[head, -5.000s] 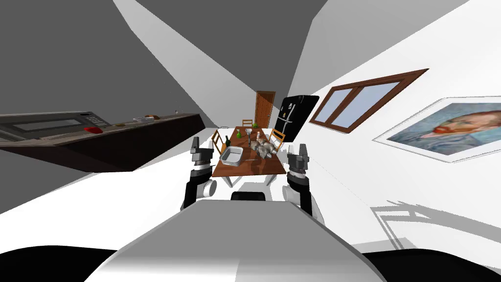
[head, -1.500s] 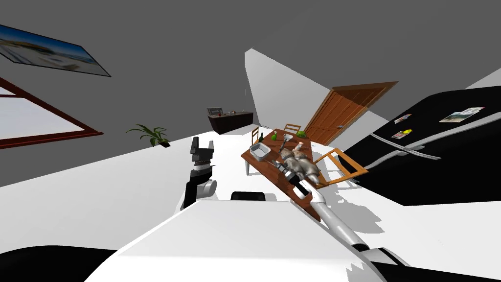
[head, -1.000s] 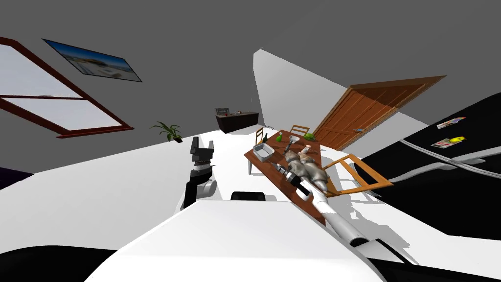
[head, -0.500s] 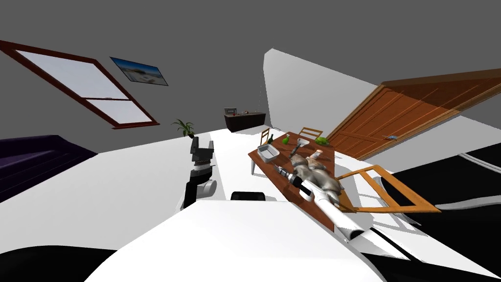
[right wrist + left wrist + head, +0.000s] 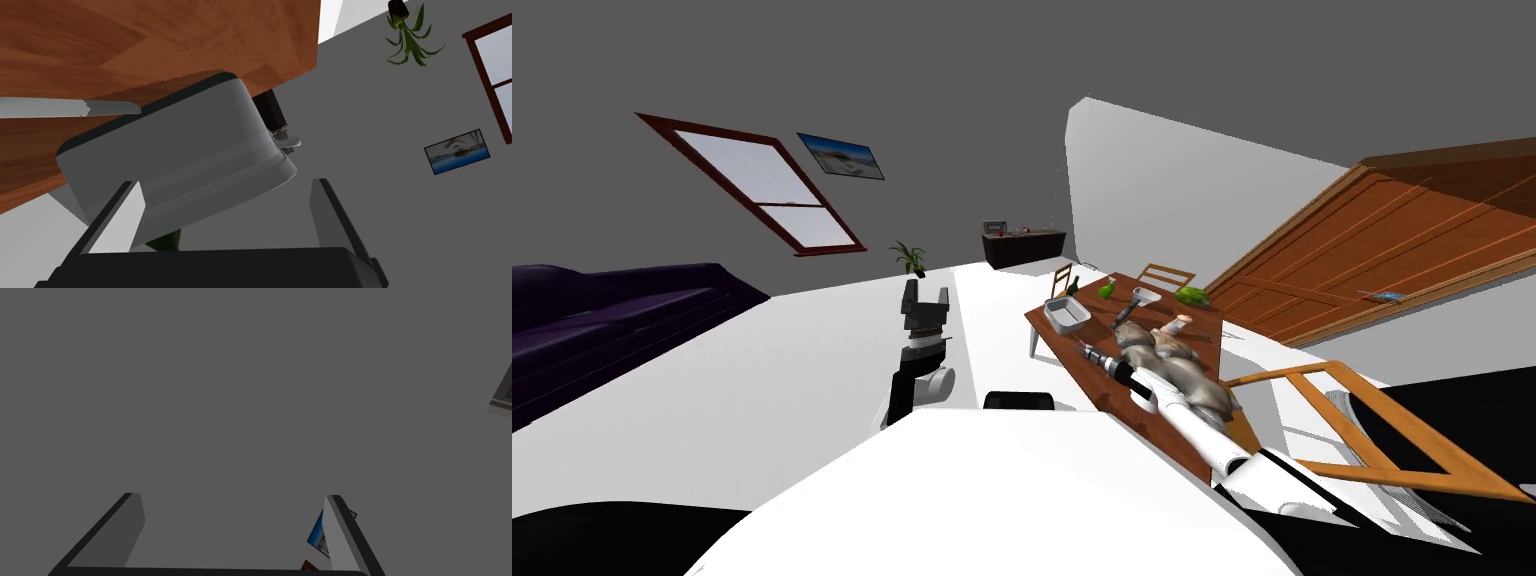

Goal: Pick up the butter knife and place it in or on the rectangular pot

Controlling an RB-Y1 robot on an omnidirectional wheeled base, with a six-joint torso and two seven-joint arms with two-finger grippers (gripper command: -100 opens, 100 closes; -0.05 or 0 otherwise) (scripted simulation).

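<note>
Hovering wide, empty, R claw (image 5: 226, 181) nr thin grey butter knife (image 5: 70, 107), rect. pot (image 5: 190, 145).

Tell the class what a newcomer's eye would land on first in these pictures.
First, the right gripper, open, close before the grey pot on the wooden table. A knife lies flat on the table beside the pot. A large wooden door stands to the right of the table.

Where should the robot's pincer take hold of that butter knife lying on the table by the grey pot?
Probably across its thin long edges, coming down from above: the butter knife lies flat on the wooden table, so no other side is free. Keep away from the end nearest the grey pot. The open right pincer is closest.
</note>
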